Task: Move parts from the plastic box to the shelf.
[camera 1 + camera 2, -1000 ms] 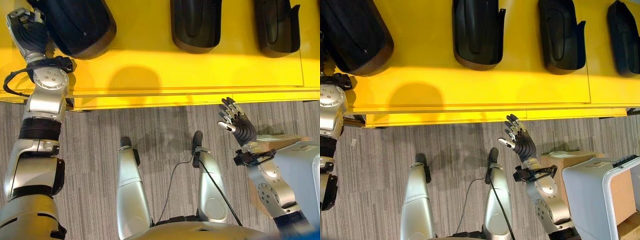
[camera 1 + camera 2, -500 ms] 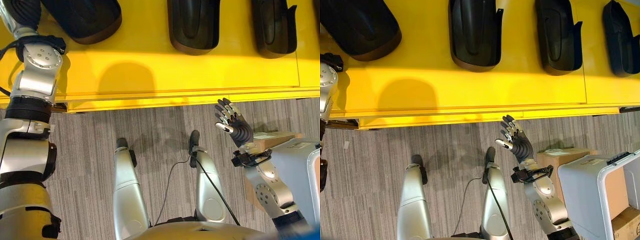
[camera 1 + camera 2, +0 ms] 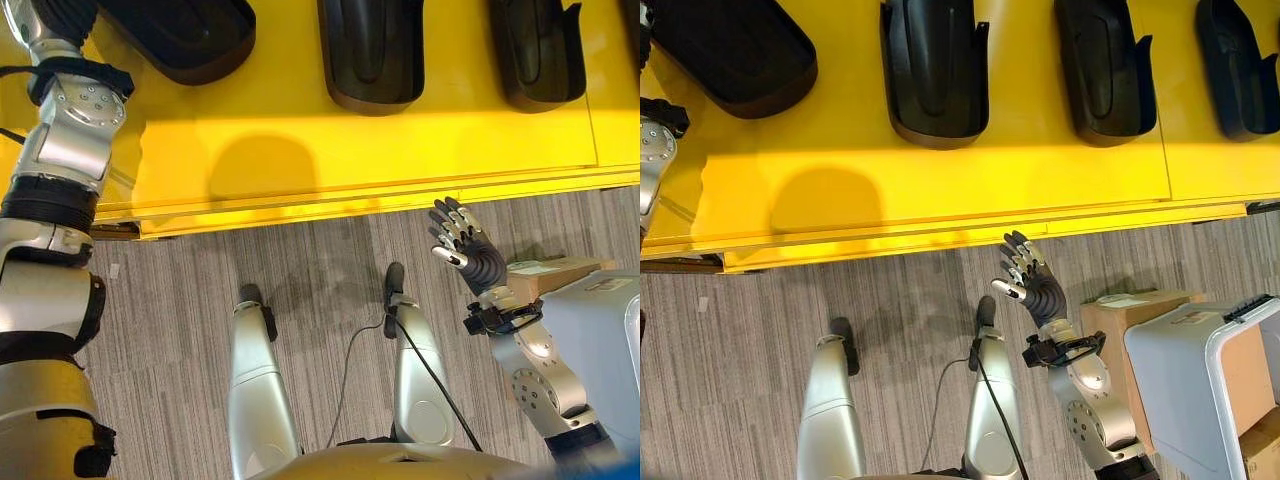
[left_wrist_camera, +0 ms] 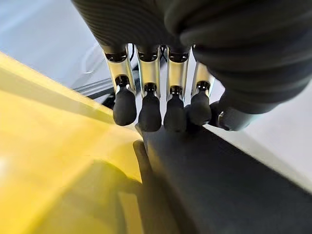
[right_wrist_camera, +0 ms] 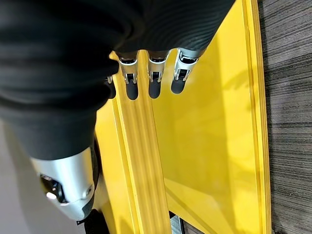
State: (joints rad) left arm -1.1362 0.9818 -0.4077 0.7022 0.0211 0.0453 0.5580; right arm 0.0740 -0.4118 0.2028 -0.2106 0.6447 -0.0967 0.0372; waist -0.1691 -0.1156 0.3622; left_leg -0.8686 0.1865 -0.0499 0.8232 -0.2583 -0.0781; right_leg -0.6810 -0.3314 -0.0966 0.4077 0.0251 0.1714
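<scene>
The right hand hangs empty with fingers spread apart, just short of the yellow shelf's front edge; the grey plastic box sits beside its forearm. Farther off, the left hand grips the leftmost black part lying on the shelf; three more parts line up beyond the right hand.

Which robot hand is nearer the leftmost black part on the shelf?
Left. The left robot hand grips the leftmost part. The right robot hand is open over the floor, below the shelf edge and well to the right.
</scene>
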